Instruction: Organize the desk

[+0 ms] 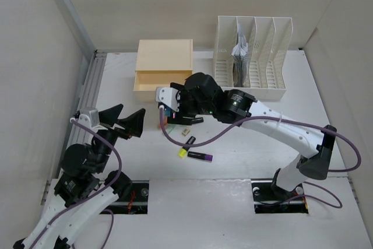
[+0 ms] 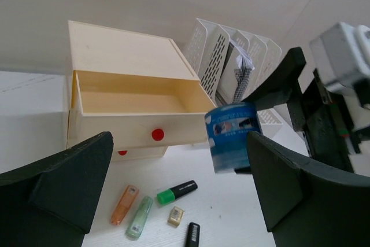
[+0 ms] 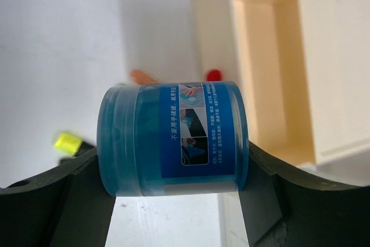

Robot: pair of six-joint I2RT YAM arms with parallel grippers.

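The desk (image 1: 233, 214) is a white tabletop with two dark cutouts at its near edge. My right gripper (image 1: 170, 109) is shut on a blue plastic jar (image 3: 173, 140) with a printed label and holds it above the desk, just in front of the open drawer (image 3: 260, 73) of the cream drawer box (image 1: 163, 56). The jar also shows in the left wrist view (image 2: 231, 140). My left gripper (image 1: 125, 122) is open and empty, left of the jar and the pens.
An orange highlighter (image 2: 124, 204), a pale green one (image 2: 140, 217), a green-capped black marker (image 2: 177, 192) and a small eraser (image 2: 176, 216) lie before the box. A yellow highlighter (image 1: 186, 147) and a purple one (image 1: 199, 156) lie nearer. A white file rack (image 1: 253, 56) stands back right.
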